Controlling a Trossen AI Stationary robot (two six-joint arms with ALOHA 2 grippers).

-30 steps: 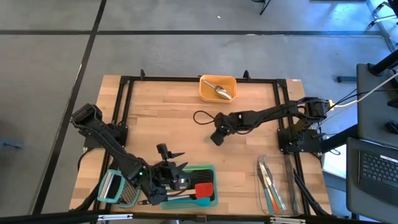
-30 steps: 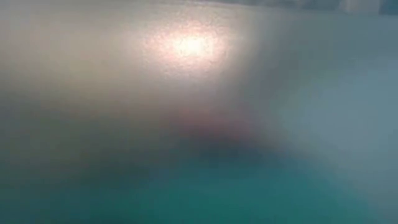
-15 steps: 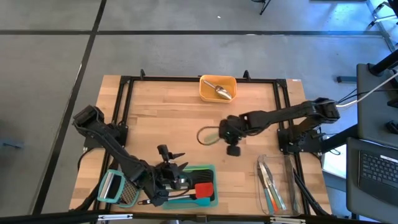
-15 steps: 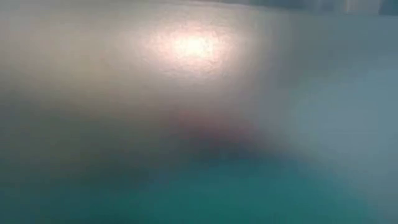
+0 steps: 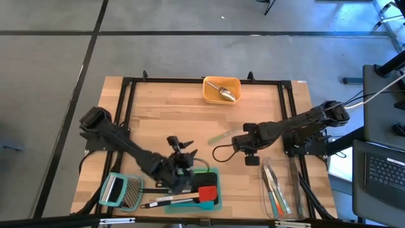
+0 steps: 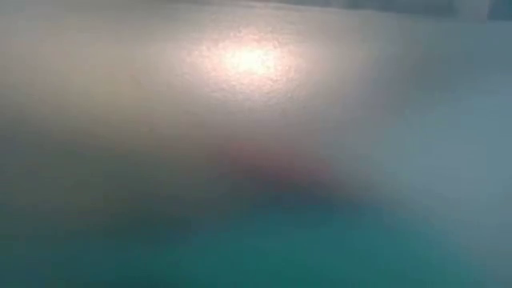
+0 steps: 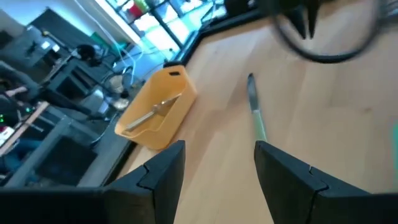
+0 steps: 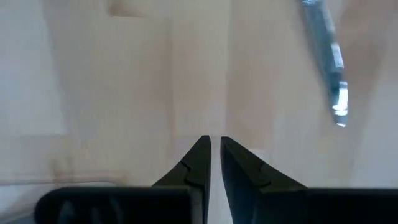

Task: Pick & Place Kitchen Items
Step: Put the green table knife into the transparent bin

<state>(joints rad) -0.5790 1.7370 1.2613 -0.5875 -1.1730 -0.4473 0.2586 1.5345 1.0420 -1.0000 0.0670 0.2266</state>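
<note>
Lower left of the overhead frame, the grater (image 5: 123, 192) lies on the table (image 5: 158, 126). Beside it the left gripper (image 5: 180, 166) hovers at the teal tray (image 5: 216, 172), jaws apart, empty; black and red turners (image 5: 205, 193) rest inside. Centre, a green-handled knife (image 5: 221, 137) lies loose. Top centre, the orange bin (image 5: 221, 90) holds a scoop (image 5: 224, 92). Right, the right gripper (image 5: 251, 158) has jaws nearly together, empty, near the clear container (image 5: 278, 187).
</note>
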